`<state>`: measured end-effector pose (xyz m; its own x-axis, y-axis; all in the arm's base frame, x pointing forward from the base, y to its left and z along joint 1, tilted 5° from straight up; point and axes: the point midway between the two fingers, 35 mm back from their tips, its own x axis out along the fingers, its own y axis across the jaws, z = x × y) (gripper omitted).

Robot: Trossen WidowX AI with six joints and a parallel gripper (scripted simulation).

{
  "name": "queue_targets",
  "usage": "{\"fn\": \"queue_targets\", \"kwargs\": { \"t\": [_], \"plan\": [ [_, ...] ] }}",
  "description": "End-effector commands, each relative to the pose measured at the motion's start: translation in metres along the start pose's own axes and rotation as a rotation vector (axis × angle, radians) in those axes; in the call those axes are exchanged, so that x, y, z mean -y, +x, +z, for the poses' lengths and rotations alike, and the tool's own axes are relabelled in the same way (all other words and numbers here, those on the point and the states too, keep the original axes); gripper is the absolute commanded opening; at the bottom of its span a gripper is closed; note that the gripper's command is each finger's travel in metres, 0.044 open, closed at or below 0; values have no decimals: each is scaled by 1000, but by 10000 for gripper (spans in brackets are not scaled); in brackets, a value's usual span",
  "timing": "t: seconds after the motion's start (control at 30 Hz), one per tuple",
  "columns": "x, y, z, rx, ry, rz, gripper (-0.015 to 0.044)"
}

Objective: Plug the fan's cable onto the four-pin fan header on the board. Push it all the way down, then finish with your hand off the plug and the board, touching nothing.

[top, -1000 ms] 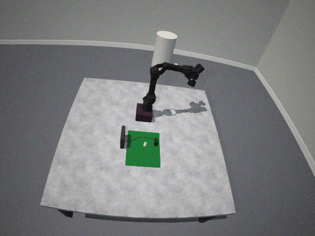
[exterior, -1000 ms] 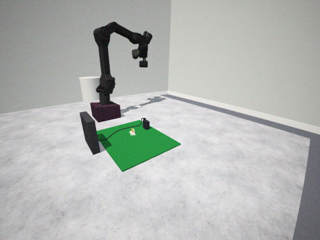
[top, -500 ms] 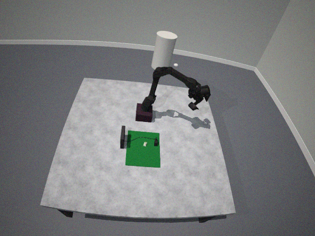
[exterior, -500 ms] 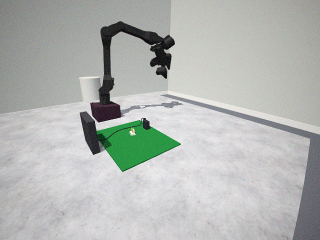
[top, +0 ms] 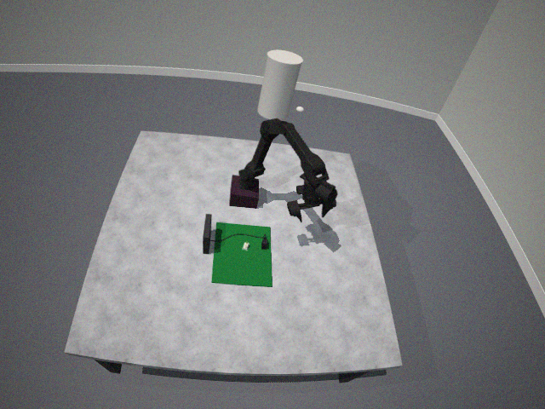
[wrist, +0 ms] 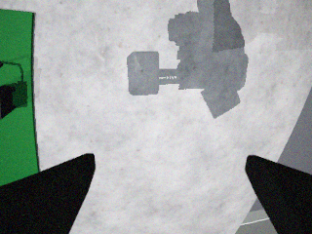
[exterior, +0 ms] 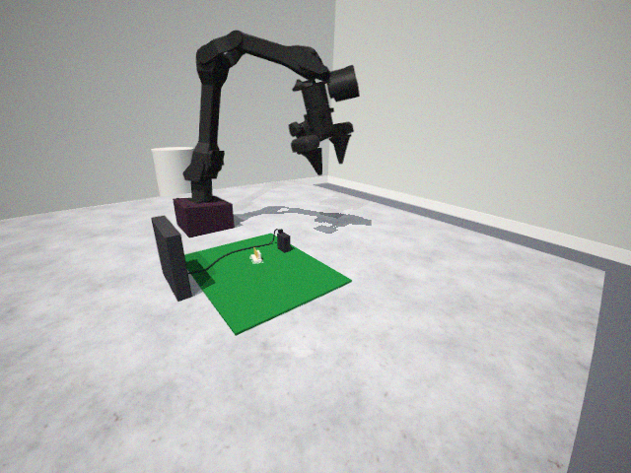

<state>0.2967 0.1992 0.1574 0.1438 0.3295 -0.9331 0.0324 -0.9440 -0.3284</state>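
The green board (top: 242, 268) (exterior: 264, 295) (wrist: 15, 141) lies flat on the table. The small white header (top: 245, 245) (exterior: 256, 257) stands on it. The black plug (top: 265, 243) (exterior: 283, 241) (wrist: 7, 99) stands upright on the board near its right edge, apart from the header. The thin black cable (top: 236, 234) (exterior: 232, 250) runs from the plug to the dark upright fan (top: 207, 233) (exterior: 171, 259) at the board's left edge. My gripper (top: 312, 218) (exterior: 331, 168) (wrist: 172, 162) is open and empty. It hangs high above the table, to the right of the board, pointing down.
The arm's dark purple base block (top: 243, 195) (exterior: 206, 220) stands behind the board. A white cylinder (top: 280, 83) (exterior: 172, 170) is beyond the table's back edge. The arm's shadow falls on the table right of the board.
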Motion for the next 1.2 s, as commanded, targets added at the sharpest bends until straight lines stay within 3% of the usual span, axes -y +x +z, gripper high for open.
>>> {"fn": "queue_targets", "kwargs": {
  "t": [0.0, 0.2, 0.4, 0.67, 1.17],
  "plan": [
    [-69, -7, -17, 24, 82, 125, 440],
    [-163, -25, -16, 108, 203, 263, 440],
    [-168, -18, -16, 111, 207, 266, 440],
    [-190, 68, -3, 112, 208, 266, 440],
    [-194, 84, -1, 112, 208, 266, 440]
  ]
}}
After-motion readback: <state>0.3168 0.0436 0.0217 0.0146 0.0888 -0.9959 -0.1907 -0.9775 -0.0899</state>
